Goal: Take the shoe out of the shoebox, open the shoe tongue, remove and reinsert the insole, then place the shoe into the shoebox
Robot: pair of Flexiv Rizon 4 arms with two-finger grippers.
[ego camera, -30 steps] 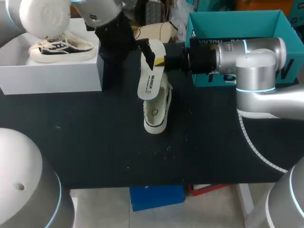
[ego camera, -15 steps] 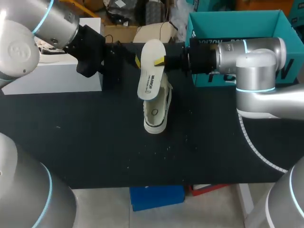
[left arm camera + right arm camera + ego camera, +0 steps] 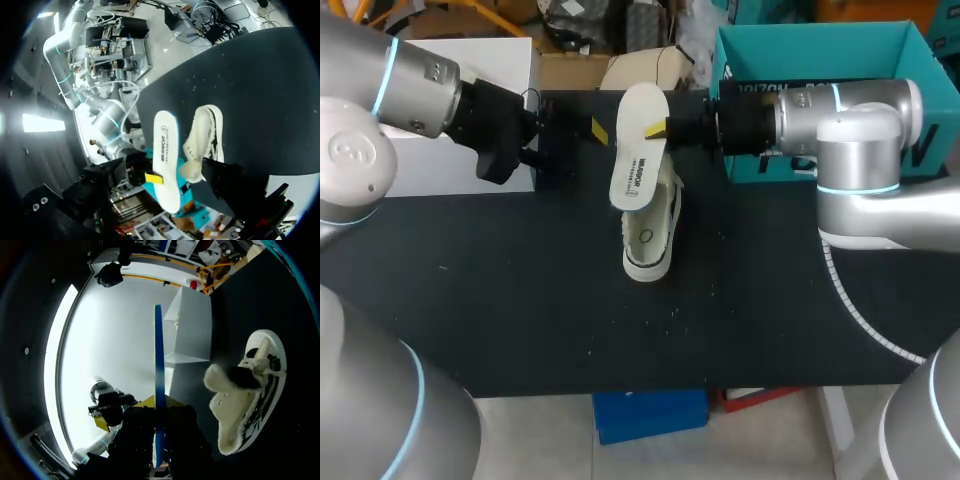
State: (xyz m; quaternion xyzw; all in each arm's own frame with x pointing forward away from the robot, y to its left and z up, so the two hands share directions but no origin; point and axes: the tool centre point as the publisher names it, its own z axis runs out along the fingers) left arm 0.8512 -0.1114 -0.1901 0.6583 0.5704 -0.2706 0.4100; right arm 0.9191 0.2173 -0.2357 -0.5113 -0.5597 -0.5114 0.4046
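Ahead of the left gripper, its dark fingers wide apart, a white insole is pinched by the right gripper, just beside a fleece-lined shoe on the black table, with the teal shoebox behind.

A black table, dotted with small pale specks, spans the view.

The left arm and right arm wear the same smooth silver-grey shells, rounded at the joints, and each joint is edged with a thin light-blue ring. Both wrists are matt black, and a thin black cable loops at the left one. The black left end effector and right end effector are tipped in bright yellow.
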